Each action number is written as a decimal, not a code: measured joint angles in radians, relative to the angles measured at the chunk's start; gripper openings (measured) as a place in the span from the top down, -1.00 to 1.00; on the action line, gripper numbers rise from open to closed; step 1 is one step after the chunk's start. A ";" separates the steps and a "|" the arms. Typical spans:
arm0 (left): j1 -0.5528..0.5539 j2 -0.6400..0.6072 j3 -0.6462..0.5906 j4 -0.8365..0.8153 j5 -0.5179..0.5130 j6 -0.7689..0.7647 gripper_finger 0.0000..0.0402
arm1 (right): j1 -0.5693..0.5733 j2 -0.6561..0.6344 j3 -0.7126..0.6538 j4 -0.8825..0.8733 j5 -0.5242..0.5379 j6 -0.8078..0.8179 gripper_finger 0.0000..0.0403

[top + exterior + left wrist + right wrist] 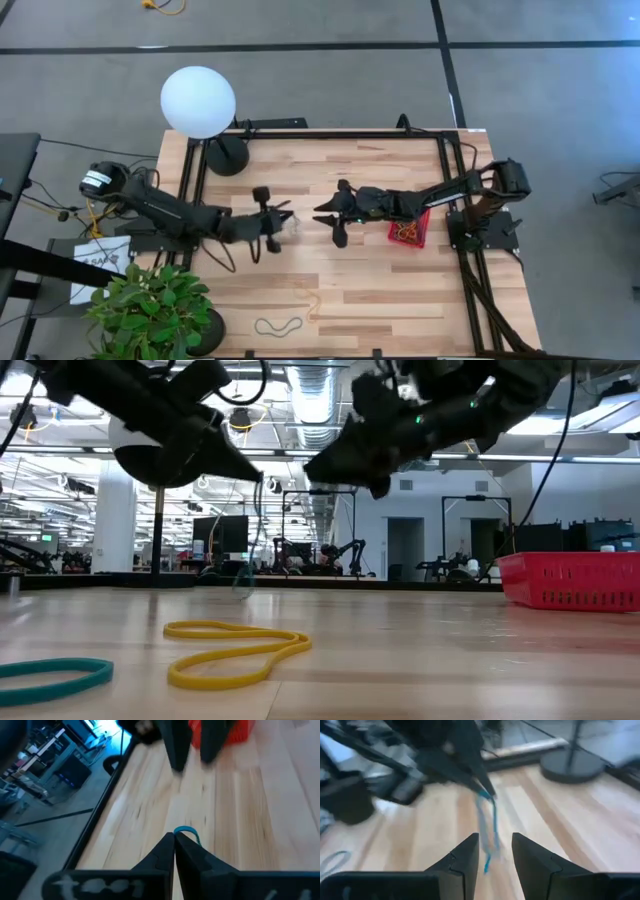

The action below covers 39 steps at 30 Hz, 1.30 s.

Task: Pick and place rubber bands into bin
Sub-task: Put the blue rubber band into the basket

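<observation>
Table (380, 290) of light wood is seen from above, with both arms reaching toward its middle. The left gripper (292, 222) is raised over the table centre and its fingers are clenched on a bluish rubber band (487, 827), which is pinched at the fingertips and hangs down from them, clear of the wood. In the left wrist view only a small blue loop (187, 831) is shown at the closed tips. The right gripper (322, 215) is held just beside the left one, tip facing tip, above the table; its fingers (465, 855) stand apart and nothing is seen between them. The bin (409, 229), red and open on top, is placed on the table toward the right side, under the right arm, and some bands are seen inside it. More rubber bands are lying on the near part of the table: a yellow one (235, 650), a teal one (50, 678) beside it
</observation>
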 joint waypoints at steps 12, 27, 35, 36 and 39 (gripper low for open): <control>0.095 0.000 0.025 0.005 0.072 0.062 1.00 | -0.011 0.251 0.168 0.096 0.027 -0.057 0.44; 0.094 -0.001 0.025 0.005 0.075 0.077 1.00 | -0.058 0.263 0.249 -0.045 0.053 -0.064 0.51; 0.104 -0.001 0.025 0.007 0.076 0.066 1.00 | -0.045 0.263 0.248 -0.064 0.057 -0.105 0.95; 0.104 -0.001 0.025 0.007 0.075 0.060 1.00 | -0.043 0.263 0.248 -0.064 0.060 -0.104 0.96; 0.104 -0.001 0.025 0.006 0.071 0.036 1.00 | -0.035 0.263 0.248 -0.064 0.061 -0.101 0.98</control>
